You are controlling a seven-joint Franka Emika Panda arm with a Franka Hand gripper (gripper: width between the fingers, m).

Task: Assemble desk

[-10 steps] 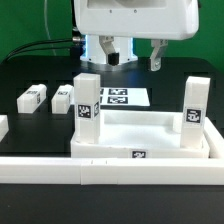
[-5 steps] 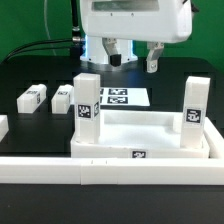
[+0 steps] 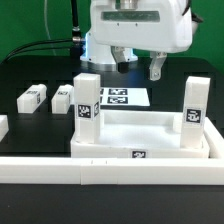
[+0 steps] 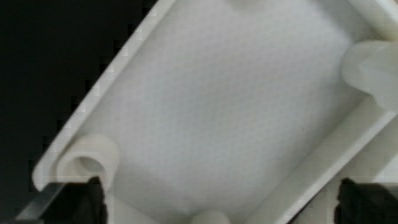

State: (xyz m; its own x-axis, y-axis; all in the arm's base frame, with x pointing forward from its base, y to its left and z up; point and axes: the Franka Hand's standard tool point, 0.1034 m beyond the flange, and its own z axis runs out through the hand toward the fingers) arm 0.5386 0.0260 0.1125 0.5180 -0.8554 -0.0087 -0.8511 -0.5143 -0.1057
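White desk top [image 3: 140,128] lies on the black table [image 3: 30,70], one leg [image 3: 87,108] and a second leg [image 3: 194,110] standing upright in it — the gripper [image 3: 140,64] hangs over its far part, jaws spread wide, empty.

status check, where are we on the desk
Hand open, empty, above the desk top. Two upright legs in its near corners, two loose legs lying at the exterior view's left. Nothing between hand and top.
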